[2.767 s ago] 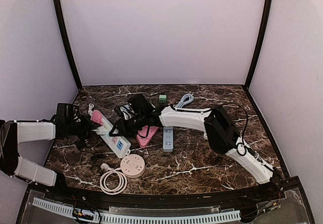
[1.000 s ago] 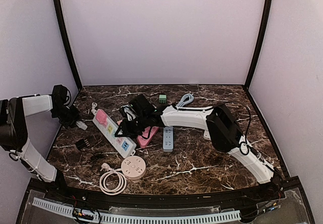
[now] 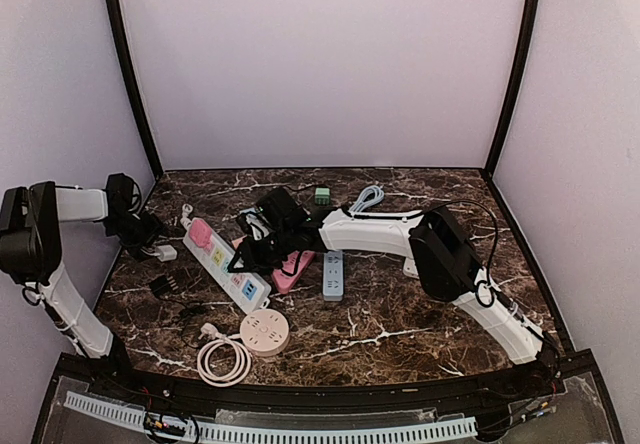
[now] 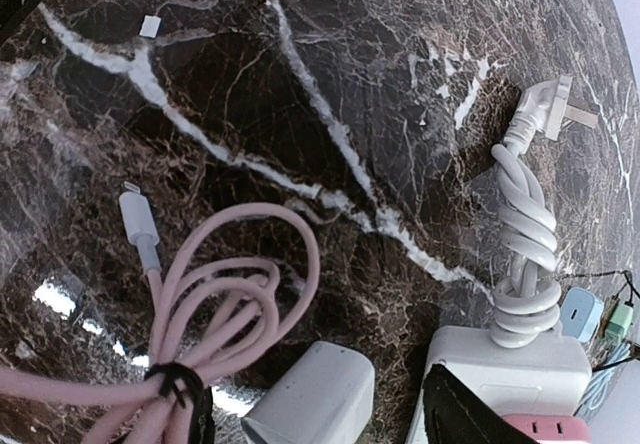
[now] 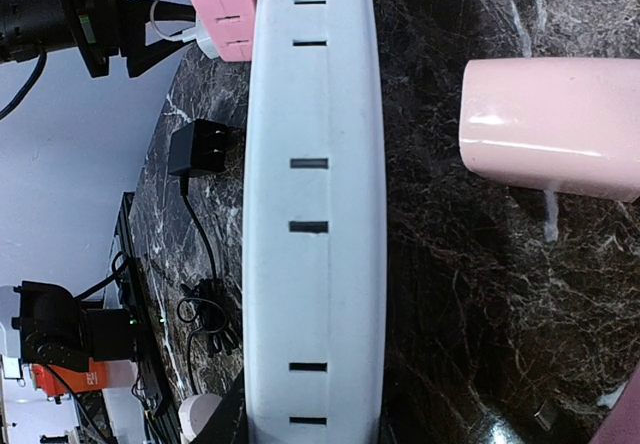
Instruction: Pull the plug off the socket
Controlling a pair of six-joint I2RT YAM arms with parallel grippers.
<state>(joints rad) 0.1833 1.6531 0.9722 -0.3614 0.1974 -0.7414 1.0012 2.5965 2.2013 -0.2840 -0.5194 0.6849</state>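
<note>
You have a dark marble table (image 3: 400, 314) veined white, closed in by plain lilac walls (image 3: 320, 64) and black corner posts (image 3: 130, 74), evenly lit.

The table (image 3: 400, 324) is finished in dark brown marble crossed by white veins; the walls (image 3: 320, 64) are shown in plain pale lilac. The long power strip (image 3: 225, 269) is white, with blue and yellowish panels towards its near end, and a pink plug (image 3: 198, 231) is seen at its far end. The round socket (image 3: 264, 329) is pale pink, its coiled cord (image 3: 222, 361) whitish. At left, a pink cable (image 4: 230, 304) bound by a black tie (image 4: 170, 379) and a white charger (image 4: 310, 399) are shown. The small strip (image 3: 333, 274) is pale blue, the far adapter (image 3: 322, 196) green.
</note>
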